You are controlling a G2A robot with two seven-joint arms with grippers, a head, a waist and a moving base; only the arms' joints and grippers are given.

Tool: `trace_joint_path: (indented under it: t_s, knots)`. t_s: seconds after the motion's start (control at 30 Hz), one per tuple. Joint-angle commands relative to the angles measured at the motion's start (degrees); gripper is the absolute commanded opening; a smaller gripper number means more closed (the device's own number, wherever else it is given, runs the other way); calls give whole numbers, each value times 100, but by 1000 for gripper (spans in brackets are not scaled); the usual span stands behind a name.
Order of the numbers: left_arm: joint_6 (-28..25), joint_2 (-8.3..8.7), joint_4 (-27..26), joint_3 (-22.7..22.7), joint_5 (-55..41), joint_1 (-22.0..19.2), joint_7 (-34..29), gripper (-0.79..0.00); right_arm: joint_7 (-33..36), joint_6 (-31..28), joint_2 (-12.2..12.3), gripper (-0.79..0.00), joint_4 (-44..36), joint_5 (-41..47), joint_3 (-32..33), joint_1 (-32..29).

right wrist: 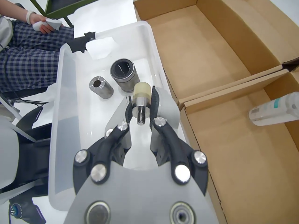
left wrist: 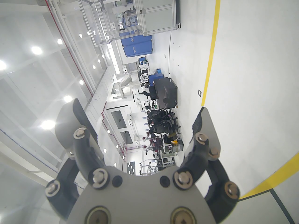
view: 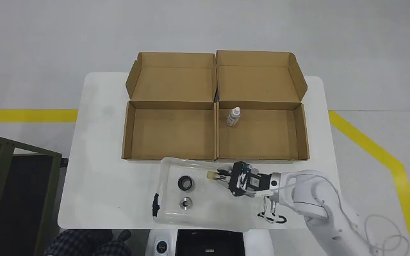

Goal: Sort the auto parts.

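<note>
Right claw clenched on a cream-capped bolt, one finger on each side of its steel collar, threaded end toward the wrist, cap pointing away. Bolt held over the clear plastic tub at the near edge of the bench, close to the tub's far wall; touching the tub floor or not, cannot tell. Right arm in from the near right corner of the bench, forearm low and roughly level, claw aimed leftward across the tub. Farther along the tub, a dark ringed sleeve and a small steel cylinder, both upright, near each other but apart, neither touching the bolt. Beyond the tub, two open cardboard boxes side by side, lids folded back: left box, and right box with a small white bottle near its far left corner. Left claw released, fingers spread wide, gripping nothing, aimed out into the hall.
</note>
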Motion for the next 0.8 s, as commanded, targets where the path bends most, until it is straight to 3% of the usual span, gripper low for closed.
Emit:
trace_joint_path:
  t_s: [0.0, 0.37, 0.77]
  knots:
    - [0, 0, 0, 0, 0, 0, 0, 0, 69, 84, 0, -785, 27, -73, -54, -10]
    - [0, 0, 0, 0, 0, 0, 0, 0, -61, 120, 9, -785, 218, -196, -211, -9]
    - [0, 0, 0, 0, 0, 0, 0, 0, -300, 75, 131, -785, -173, 307, 634, -117]
